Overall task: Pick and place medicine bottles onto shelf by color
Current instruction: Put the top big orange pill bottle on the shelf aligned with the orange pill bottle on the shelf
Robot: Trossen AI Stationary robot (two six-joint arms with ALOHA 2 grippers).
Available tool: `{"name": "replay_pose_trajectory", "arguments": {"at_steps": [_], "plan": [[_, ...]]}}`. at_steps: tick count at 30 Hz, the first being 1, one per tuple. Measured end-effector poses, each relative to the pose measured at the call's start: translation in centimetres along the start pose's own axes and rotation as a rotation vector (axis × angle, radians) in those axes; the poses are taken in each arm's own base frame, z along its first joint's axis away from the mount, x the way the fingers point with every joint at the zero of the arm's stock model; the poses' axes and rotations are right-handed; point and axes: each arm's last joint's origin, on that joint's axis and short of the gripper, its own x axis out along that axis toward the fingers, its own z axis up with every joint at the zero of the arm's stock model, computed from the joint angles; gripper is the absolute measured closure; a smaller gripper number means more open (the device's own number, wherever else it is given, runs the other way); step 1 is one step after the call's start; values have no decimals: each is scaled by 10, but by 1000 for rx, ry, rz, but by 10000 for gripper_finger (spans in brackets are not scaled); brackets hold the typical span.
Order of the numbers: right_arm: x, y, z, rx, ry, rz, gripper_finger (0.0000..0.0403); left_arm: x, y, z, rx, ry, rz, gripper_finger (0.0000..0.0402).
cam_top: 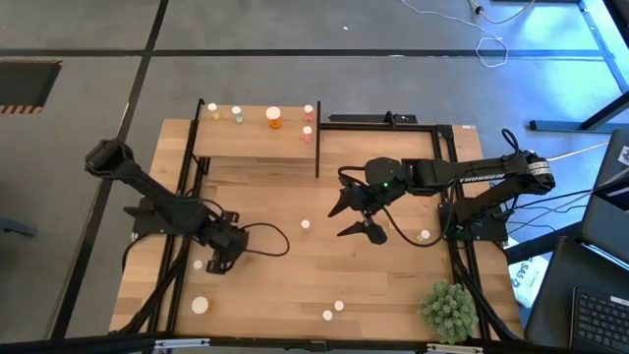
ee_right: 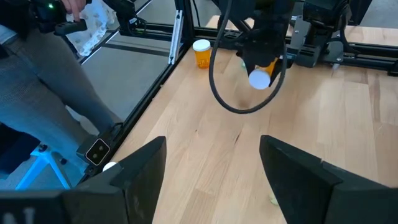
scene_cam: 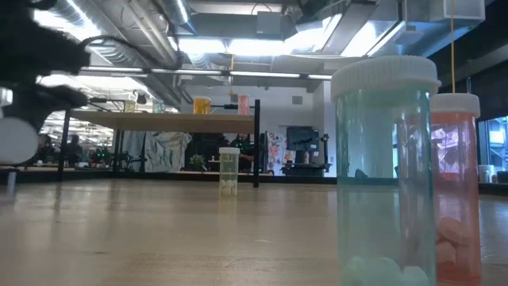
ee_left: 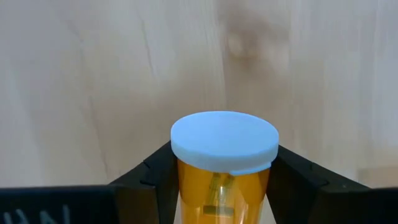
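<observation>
- Step in hand: pick-up. My left gripper [ee_left: 221, 186] has its jaws clamped on an orange bottle [ee_left: 222, 186], low over the tabletop [cam_top: 295, 265].
- My right gripper [cam_top: 356, 214] waits mid-table, jaws spread.
- Next: carry to the shelf [cam_top: 256, 146], beside the orange ones.
</observation>
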Motion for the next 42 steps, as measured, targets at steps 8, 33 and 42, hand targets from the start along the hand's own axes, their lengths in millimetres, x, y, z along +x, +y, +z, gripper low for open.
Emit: {"name": "replay_pose_trajectory", "arguments": {"at_steps": [8,33,42], "plan": [[0,0,0,1,0,0,142,-22,9,28,-57,-65,1,222],[-1,-1,3,-20,-26,-67,142,-120,26,106,-199,-541,192,222],[-1,4,5,-82,-20,-204,142,-144,34,112,-291,-768,349,222]]}}
